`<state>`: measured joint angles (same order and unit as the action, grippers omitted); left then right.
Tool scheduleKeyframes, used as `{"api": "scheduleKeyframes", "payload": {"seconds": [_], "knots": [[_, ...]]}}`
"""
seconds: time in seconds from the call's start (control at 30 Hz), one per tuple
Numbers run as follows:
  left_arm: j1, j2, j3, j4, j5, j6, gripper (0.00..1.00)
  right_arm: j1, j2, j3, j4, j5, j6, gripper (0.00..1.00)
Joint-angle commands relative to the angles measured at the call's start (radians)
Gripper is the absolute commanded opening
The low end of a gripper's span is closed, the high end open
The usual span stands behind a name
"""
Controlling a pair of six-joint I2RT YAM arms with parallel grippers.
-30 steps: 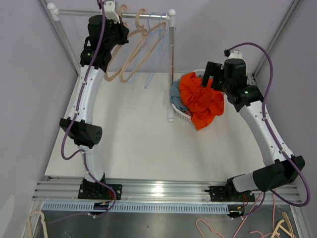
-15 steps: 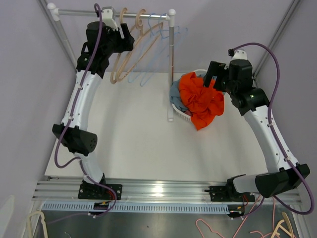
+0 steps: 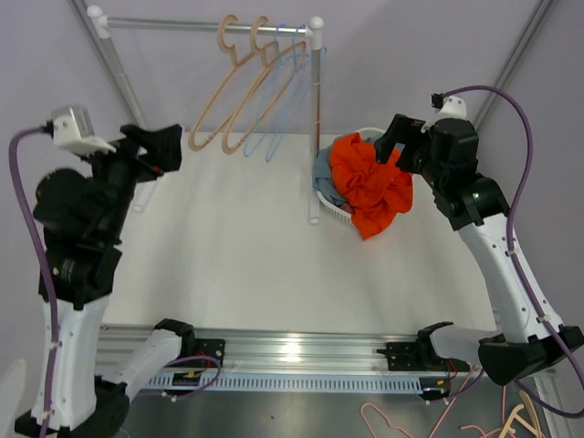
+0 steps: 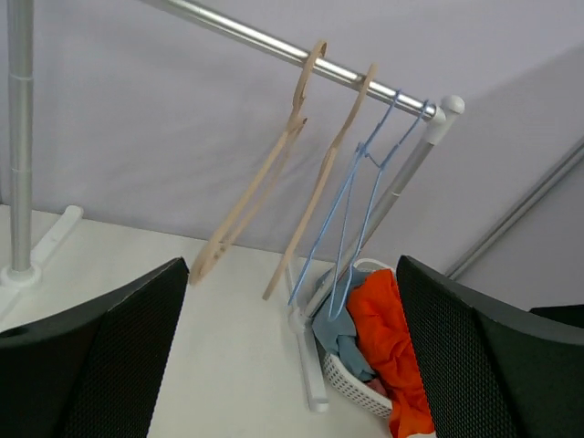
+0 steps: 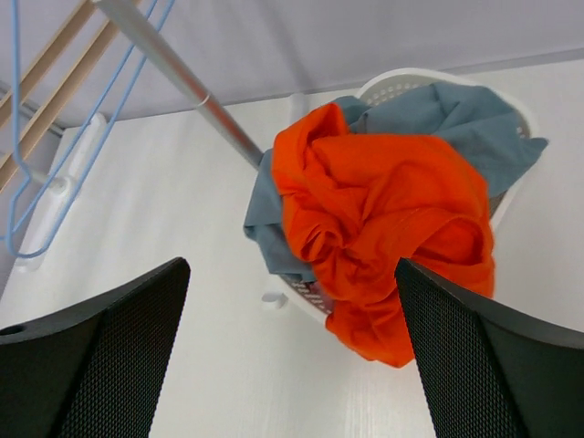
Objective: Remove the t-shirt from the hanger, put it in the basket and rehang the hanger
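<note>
The orange t-shirt (image 3: 370, 187) lies crumpled in a white basket (image 3: 333, 212) at the back right, hanging over the rim; it is on no hanger. Two wooden hangers (image 3: 224, 91) and thin blue wire hangers (image 3: 283, 100) hang bare on the rail (image 3: 164, 25). My left gripper (image 3: 157, 151) is open and empty, well to the left of and in front of the hangers; in its wrist view it (image 4: 287, 365) faces the wooden hangers (image 4: 274, 173) and the t-shirt (image 4: 388, 351). My right gripper (image 3: 399, 144) is open above the basket, with the t-shirt (image 5: 383, 219) between and beyond its fingers.
A blue-grey garment (image 3: 324, 178) lies under the t-shirt in the basket. The rack's right post (image 3: 317, 119) stands just left of the basket, its foot (image 3: 314, 217) on the white table. The rack's left post (image 3: 114, 64) slants behind my left arm.
My left gripper opened and pulled away from the rail, to the front left and slightly up. The hangers swung slightly. My right arm rose a little above the basket.
</note>
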<state>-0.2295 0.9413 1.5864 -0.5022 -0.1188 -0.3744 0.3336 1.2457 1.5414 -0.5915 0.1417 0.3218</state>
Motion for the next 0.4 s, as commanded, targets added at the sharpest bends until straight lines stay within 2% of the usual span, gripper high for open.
{"api": "scheduleKeyframes", "payload": {"seconds": [0.0, 0.03, 0.1, 0.37], "knots": [[-0.007, -0.103, -0.342, 0.072, 0.059, -0.080, 1.00, 0.028, -0.080, -0.090, 0.123, -0.020, 0.060, 1.00], [-0.007, -0.198, -0.391, 0.091, 0.064, -0.101, 0.99, 0.031, -0.087, -0.130, 0.134, -0.001, 0.072, 0.99], [-0.007, -0.269, -0.512, 0.079, 0.082, -0.106, 0.99, 0.041, -0.106, -0.156, 0.150, 0.012, 0.082, 0.99], [-0.007, -0.488, -0.654, -0.081, 0.111, -0.104, 0.99, 0.039, -0.155, -0.271, 0.142, 0.012, 0.129, 1.00]]}}
